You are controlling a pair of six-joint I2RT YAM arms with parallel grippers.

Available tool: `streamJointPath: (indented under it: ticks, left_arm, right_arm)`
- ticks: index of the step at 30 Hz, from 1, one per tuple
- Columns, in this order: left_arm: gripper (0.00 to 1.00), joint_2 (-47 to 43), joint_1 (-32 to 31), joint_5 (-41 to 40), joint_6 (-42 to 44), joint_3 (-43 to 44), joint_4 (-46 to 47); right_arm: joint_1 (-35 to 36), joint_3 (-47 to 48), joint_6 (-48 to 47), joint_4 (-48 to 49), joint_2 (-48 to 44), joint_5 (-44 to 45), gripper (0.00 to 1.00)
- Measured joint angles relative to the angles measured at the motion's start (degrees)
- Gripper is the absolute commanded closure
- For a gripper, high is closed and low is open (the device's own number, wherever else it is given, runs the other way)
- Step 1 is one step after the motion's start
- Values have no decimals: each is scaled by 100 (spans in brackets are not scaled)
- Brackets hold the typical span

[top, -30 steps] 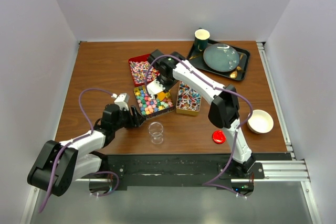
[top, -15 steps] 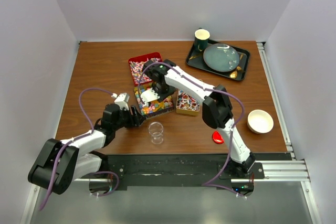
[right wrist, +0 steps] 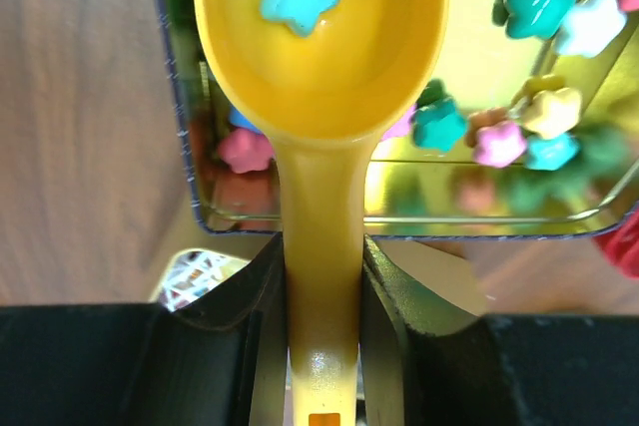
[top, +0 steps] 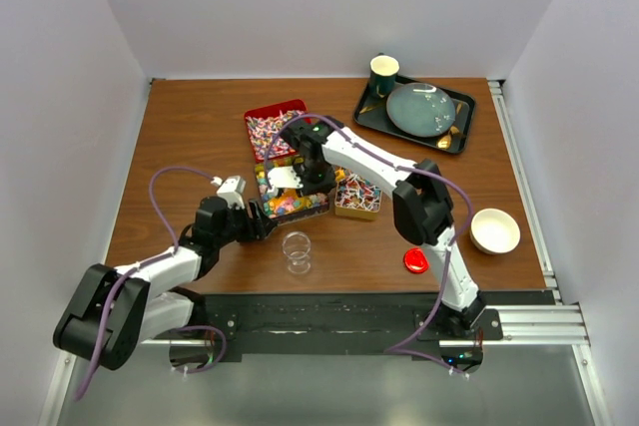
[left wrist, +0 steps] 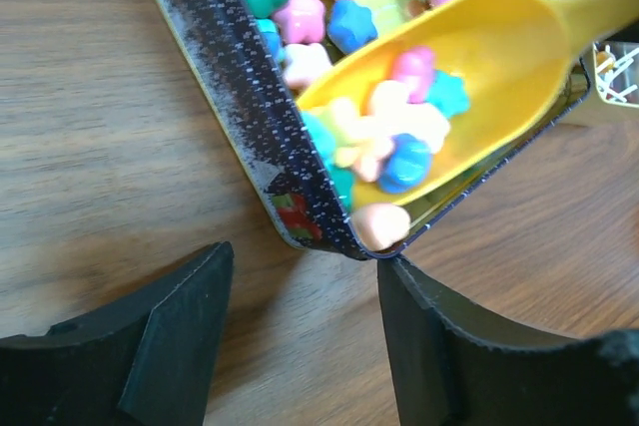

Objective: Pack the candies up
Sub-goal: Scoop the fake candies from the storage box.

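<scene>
My left pincer [left wrist: 305,296] is hanging about half open and empty, its fingers flanking the near corner of the dark tin [left wrist: 245,97] without touching it. The glass jar [top: 296,250] is standing at 4 o'clock from it. My right pincer [right wrist: 321,286] is clamping tight on the handle of the yellow scoop [right wrist: 319,97], whose bowl is lying in the tin loaded with star candies [left wrist: 399,137]. More stars are lying loose around it. At the tin's 12 o'clock the pink-white twists [top: 268,132] are filling a red tin. Against a second ago, my right wrist has swung down from the tin's 1 o'clock corner; my left has stayed put.
</scene>
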Motion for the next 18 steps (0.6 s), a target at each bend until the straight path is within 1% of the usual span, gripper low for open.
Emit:
streamJointPath:
  ticks: [2, 6, 9, 14, 18]
  left_arm:
    - [34, -70, 98, 42, 42, 44, -170]
    - [34, -328, 437, 407, 267, 317, -767]
    - [33, -730, 686, 855, 481, 704, -1281]
    - [33, -1462, 1012, 1567, 1010, 1633, -2039]
    - [33, -1727, 1217, 1871, 1287, 1954, -2461]
  right_arm:
    - [-116, -280, 107, 201, -168, -323, 100]
    - [-188, -669, 227, 538, -404, -699, 100]
    - [-188, -883, 323, 752, -516, -898, 100]
    - [-188, -1276, 398, 1193, -713, -1097, 100]
    - [-243, -1370, 503, 1340, -756, -1266, 100]
